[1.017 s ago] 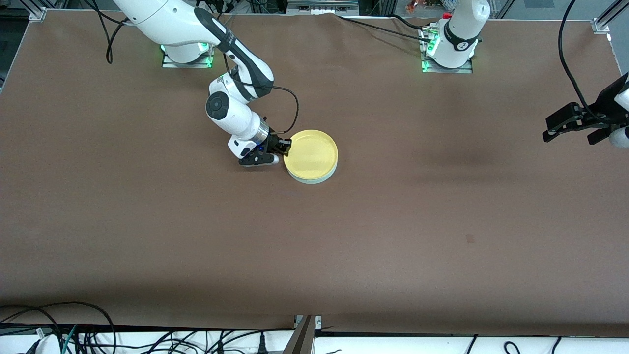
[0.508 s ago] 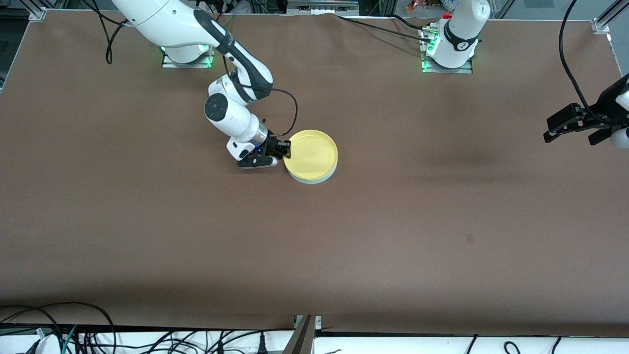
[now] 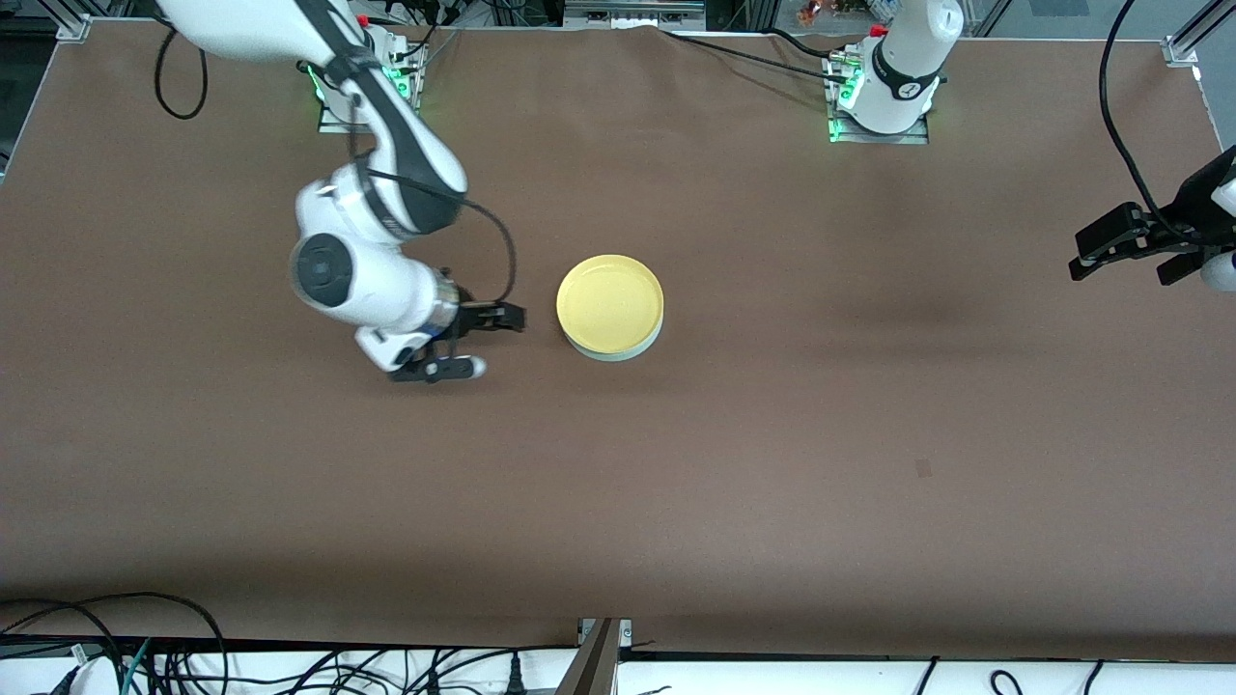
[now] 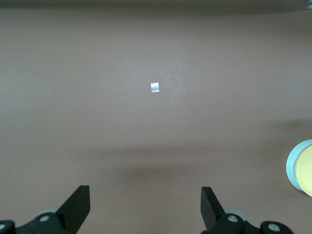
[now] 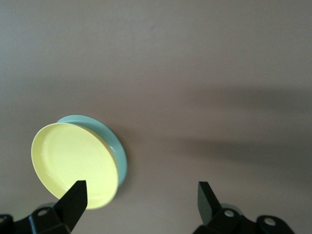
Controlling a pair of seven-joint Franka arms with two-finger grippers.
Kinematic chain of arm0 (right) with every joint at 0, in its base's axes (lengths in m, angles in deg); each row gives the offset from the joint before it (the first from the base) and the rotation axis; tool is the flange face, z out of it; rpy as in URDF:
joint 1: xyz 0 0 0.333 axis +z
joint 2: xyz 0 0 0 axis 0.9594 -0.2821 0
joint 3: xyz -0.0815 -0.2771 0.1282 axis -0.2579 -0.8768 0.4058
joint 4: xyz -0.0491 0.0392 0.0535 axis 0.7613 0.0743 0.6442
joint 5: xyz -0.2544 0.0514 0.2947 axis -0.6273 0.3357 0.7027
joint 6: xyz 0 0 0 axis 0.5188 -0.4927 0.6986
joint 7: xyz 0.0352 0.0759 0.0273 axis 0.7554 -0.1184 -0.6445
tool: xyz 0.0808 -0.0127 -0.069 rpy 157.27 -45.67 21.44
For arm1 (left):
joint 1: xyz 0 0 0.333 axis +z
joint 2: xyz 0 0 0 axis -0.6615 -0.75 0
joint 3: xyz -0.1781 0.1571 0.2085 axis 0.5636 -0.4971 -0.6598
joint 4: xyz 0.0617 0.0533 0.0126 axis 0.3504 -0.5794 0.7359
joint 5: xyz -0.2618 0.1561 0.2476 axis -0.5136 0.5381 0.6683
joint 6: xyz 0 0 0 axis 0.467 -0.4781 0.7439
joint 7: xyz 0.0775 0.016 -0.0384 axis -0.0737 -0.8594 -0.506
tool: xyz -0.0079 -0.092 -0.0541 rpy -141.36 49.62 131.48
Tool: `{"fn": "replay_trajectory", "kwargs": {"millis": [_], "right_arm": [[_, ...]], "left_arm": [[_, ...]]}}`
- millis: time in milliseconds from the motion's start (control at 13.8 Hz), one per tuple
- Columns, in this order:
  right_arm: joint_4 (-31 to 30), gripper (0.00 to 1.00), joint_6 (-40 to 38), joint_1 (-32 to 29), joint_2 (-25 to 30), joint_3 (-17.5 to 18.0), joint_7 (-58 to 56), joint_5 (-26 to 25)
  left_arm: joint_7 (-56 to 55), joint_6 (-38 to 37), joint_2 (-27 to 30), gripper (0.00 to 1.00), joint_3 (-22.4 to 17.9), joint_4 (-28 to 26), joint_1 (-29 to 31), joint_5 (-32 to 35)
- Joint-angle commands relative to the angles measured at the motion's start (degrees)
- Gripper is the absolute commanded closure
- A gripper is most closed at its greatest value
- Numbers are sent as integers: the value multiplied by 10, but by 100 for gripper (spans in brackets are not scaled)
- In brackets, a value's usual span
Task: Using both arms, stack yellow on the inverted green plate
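Near the table's middle, the yellow plate (image 3: 610, 301) sits rim-up on the green plate (image 3: 618, 351), of which only a pale edge shows beneath — the stack appears made. Right gripper (image 3: 494, 340) hangs just beside the stack, toward the right arm's end of the table, fingers spread and empty; judged a release posture, clear of the rim so as not to disturb it. Left gripper (image 3: 1125, 253) waits well apart from the plates, over the left arm's end of the table — fingers parted, holding nothing.
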Motion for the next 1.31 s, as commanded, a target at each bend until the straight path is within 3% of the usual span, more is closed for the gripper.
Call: {"fn": "replay_trajectory", "kwargs": {"millis": [0,290,508,1234], "right_arm": [[113,0,-128,-5,-28,-46,-45,-43],[154,0,-217,-45,-9,-122,-176,-51],[194,0,-310,-51,11,-166,-184,-51],[123,0,-333,-78,209,-158,-186,-84]], "left_arm": [[5,0,-2,0,4,7,3,7],[6,1,-1,0,8,7,3,7],[6,0,-1,0,8,7,3,7],[5,-9,2,0,3,6,3,6]]}}
